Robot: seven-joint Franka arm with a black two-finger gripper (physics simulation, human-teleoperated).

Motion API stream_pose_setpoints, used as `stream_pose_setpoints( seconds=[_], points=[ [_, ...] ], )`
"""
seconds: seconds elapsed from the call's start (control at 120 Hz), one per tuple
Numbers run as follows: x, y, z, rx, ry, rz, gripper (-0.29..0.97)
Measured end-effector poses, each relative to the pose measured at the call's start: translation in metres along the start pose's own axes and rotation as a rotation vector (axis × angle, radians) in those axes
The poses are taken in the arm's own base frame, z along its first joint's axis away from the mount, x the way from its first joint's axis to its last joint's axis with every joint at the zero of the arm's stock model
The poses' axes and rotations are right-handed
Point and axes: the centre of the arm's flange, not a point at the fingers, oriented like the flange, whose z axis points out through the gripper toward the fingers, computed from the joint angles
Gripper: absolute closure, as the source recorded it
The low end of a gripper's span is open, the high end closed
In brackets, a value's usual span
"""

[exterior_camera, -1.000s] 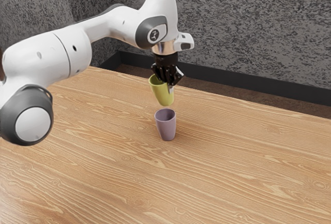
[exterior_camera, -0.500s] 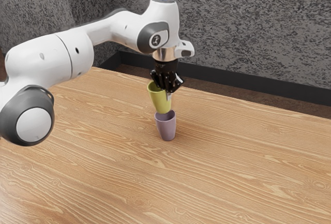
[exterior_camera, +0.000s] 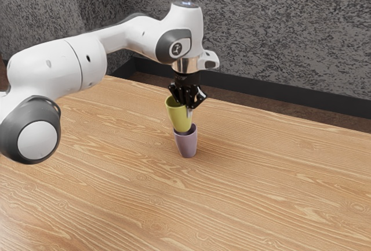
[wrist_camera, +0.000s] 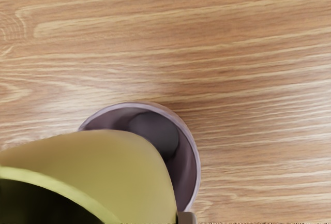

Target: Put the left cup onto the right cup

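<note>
While gripper clamps rim of green cup, one finger inside, one outside, wall pinched between them, green cup hangs slightly tilted right above purple cup. Green base sits in purple cup's mouth. Purple cup upright on wooden table. From wrist: green side covers part of purple rim, purple interior showing beside it.

Bright, even, diffuse light across light-brown wooden table. Faint soft shadow hugging base of pale purple plastic cup. Yellow-green plastic cup, interior dark in wrist view.
</note>
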Motion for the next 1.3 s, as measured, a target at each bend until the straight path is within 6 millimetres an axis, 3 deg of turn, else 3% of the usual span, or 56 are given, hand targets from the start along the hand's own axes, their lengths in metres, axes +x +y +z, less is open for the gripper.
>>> stream_pose_setpoints(
  seconds=[0.408,0.658,0.925,1.042,1.3],
  points=[
    [-0.001,0.002,0.019,0.002,-0.024,-0.008,0.78],
    [-0.001,0.005,0.033,-0.006,-0.028,-0.006,0.28],
    [0.001,0.002,0.026,-0.009,-0.004,-0.011,0.08],
    [0.0,-0.002,0.01,-0.005,0.022,-0.016,0.05],
    [-0.018,-0.011,-0.064,0.019,0.117,-0.022,0.01]
  ],
)
